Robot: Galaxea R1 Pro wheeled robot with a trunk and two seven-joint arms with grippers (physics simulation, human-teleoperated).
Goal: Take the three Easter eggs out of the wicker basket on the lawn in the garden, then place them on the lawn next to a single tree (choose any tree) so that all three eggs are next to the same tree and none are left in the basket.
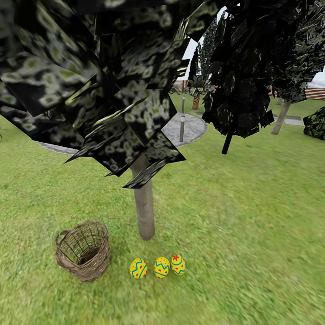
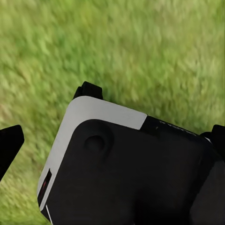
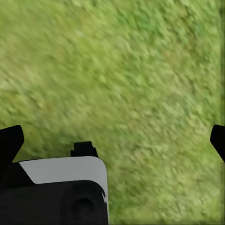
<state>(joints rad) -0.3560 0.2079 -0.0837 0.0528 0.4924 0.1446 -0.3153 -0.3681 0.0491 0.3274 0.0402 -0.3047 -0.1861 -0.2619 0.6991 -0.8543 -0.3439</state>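
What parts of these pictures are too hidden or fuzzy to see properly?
- Head view: the tree has its upper trunk hidden by its own dark leaves.
- Head view: the basket has a near wall blocking part of its inside; no egg shows in it. The three eggs lie on the lawn.
- Left wrist view: a black-and-white robot part covers much of the grass; whether the gripper is open is unclear.
- Right wrist view: blurry grass; the fingertips are cut by the edges.

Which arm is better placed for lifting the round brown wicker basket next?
Left, probably: the round brown wicker basket lies left of the three yellow painted eggs. The left pincer and right pincer hover open over grass.
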